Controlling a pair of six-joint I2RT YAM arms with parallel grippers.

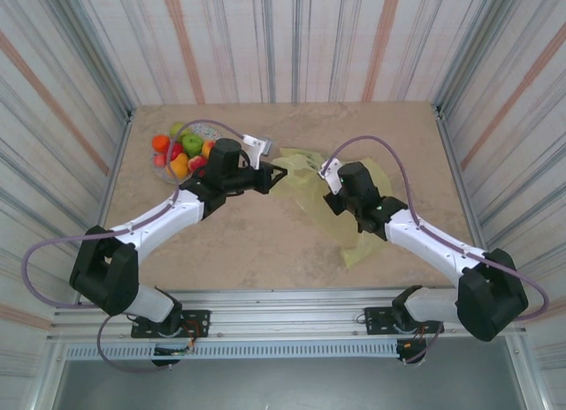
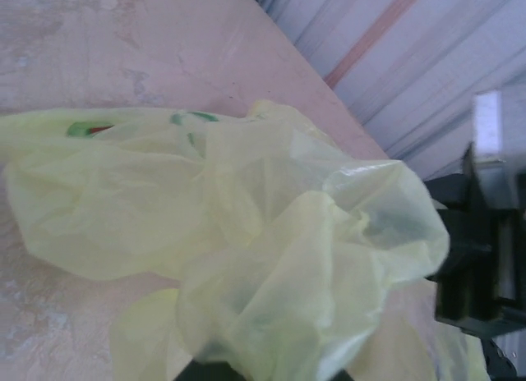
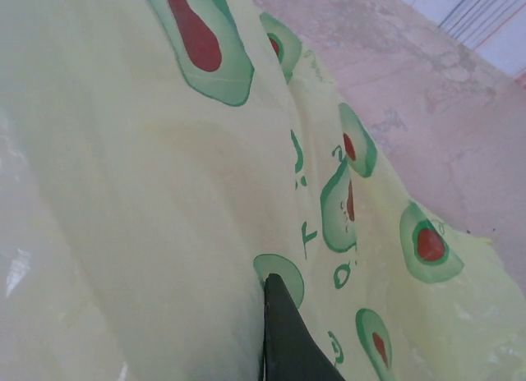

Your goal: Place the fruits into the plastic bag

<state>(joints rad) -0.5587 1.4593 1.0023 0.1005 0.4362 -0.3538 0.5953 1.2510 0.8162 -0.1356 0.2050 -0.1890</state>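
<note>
— Yellow-green film at the jaws: who holds it?
— Both arms. The left jaws are closed on a bunched edge of the plastic bag [image 2: 246, 233]; in the left wrist view the film balloons up from the pinch. The right jaws are shut too, apparently nipping the printed side, where one dark fingertip [image 3: 283, 340] lies against the avocado pattern.
— Why two grips?
— Probably to pull the mouth apart, since such thin film collapses by itself. From above, the bag [image 1: 305, 193] lies crumpled mid-table between the arms.
— And the fruits?
— The fruits [image 1: 181, 152] sit heaped at the far left of the table [image 1: 265, 251], just behind the left arm. None is visibly in the bag.
</note>
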